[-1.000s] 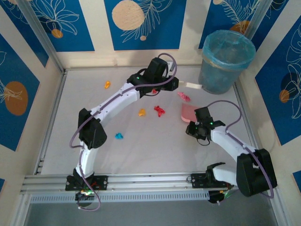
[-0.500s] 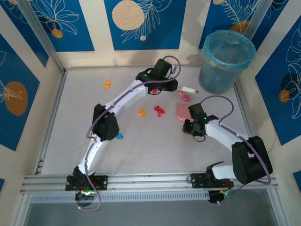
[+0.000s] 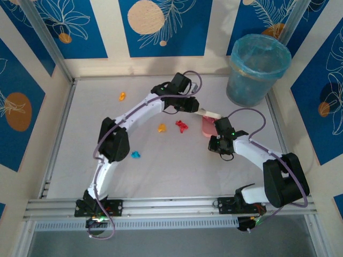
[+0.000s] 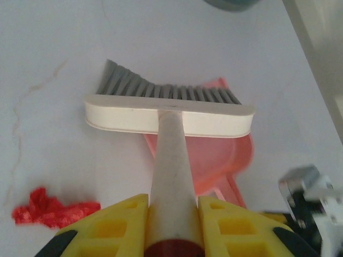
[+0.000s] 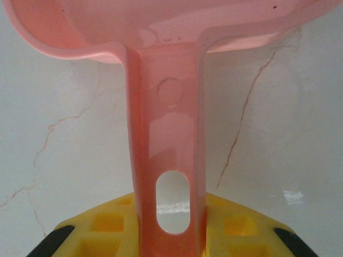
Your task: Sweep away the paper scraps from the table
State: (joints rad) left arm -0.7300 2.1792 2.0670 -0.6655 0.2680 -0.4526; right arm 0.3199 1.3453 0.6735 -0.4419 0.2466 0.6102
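My left gripper (image 3: 191, 106) (image 4: 172, 217) is shut on the cream handle of a small brush (image 4: 169, 115). Its grey bristles (image 4: 166, 92) rest on the white table (image 3: 75, 160) at the far lip of the pink dustpan (image 3: 207, 127) (image 4: 217, 160). My right gripper (image 3: 218, 138) (image 5: 170, 233) is shut on the dustpan's handle (image 5: 166, 134), holding the pan flat on the table. Paper scraps lie to the left: a red one (image 3: 182, 126) (image 4: 53, 209), two orange ones (image 3: 162, 127) (image 3: 122, 96) and a cyan one (image 3: 136, 155). The brush and arm hide any scrap under them.
A blue-green waste bin (image 3: 258, 69) stands at the table's back right corner. Aluminium rails (image 3: 161, 206) edge the table, with patterned wall panels behind and beside. The left arm bends over the table's left and middle, the right arm over its right.
The left arm has drawn the brush toward me and down to the dustpan's far lip. The pink scrap seen beside the pan earlier now shows at its far end, by the brush. The dustpan has shifted slightly left.
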